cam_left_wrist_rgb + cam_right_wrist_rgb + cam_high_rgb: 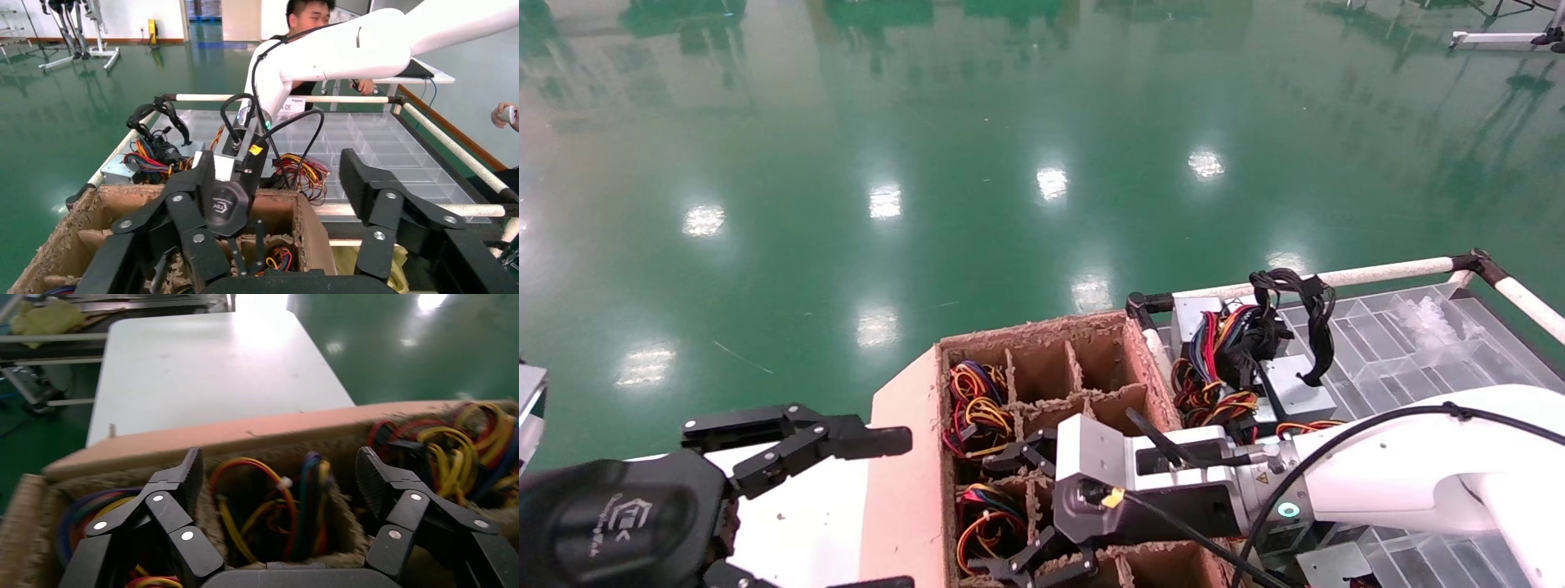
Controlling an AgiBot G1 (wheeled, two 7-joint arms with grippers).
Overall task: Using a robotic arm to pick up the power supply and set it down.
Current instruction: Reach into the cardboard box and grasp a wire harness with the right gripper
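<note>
Below, the right gripper (1019,506) hangs spread over the power supply (269,508) in the carton (903,482); fingers may snag wires or dividers.

The left gripper (789,506) idles, spread.

Inside the cardboard box (1042,457), only wire bundles (981,408) show from some cells; the metal bodies beneath stay hidden. The right gripper (1021,510) covers parts of two cells, and the box's near edge is cut off. The left gripper (789,506), beside the box, is partly out of frame.
</note>
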